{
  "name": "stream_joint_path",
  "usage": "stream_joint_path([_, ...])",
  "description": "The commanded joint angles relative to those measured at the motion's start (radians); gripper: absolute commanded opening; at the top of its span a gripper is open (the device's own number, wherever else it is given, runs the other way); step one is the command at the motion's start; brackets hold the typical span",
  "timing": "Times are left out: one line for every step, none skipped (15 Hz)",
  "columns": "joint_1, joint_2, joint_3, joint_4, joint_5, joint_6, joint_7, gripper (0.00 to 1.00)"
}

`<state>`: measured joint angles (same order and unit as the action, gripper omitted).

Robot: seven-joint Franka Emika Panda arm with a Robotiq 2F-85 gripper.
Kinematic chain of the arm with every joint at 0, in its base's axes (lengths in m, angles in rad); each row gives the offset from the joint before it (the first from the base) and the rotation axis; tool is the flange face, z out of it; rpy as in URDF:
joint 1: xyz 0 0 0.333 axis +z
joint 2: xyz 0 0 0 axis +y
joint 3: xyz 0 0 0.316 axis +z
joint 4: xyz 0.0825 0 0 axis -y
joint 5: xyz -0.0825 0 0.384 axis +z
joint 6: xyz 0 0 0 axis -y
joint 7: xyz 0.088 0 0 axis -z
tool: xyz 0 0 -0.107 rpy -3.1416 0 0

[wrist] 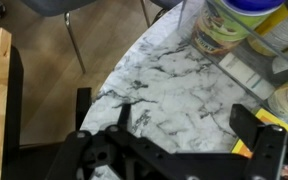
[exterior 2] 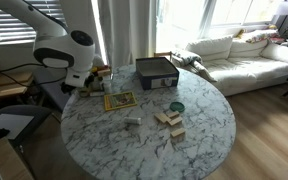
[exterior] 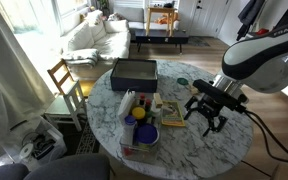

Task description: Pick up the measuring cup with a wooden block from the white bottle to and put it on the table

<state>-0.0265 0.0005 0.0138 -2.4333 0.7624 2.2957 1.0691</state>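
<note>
table (exterior: 184,150): round, white marble top with fine grey veins

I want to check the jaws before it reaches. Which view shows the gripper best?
An exterior view: the gripper hangs open above the table, seen whole. The wrist view catches only its dark fingers; in an exterior view the arm hides it.

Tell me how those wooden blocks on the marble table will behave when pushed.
The wooden blocks look stiff and light, so they probably slide easily on the smooth table. They lie loosely clustered, so a push likely scatters them. Flat faces suggest no rolling.
</note>
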Motion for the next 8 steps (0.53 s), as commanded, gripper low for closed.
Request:
stream_joint_path([-0.013,0.033,-0.031,-0.012,0.208,0.032,-0.056,1.00])
stream_joint_path([-0.008,0.054,-0.029,-0.009,0.278,0.063,-0.069,1.00])
stream_joint_path([-0.004,0.028,-0.031,-0.002,0.171,0.018,-0.031,1.00])
stream_joint_path([-0.006,0.037,-0.034,-0.002,0.213,0.031,-0.043,1.00])
stream_joint_path([-0.006,0.044,-0.035,-0.002,0.233,0.037,-0.047,1.00])
stream_joint_path([-0.006,0.049,-0.035,-0.002,0.242,0.037,-0.047,1.00])
stream_joint_path([-0.005,0.050,-0.035,-0.002,0.245,0.037,-0.047,1.00])
stream_joint_path([-0.005,0.050,-0.035,-0.002,0.247,0.037,-0.047,1.00])
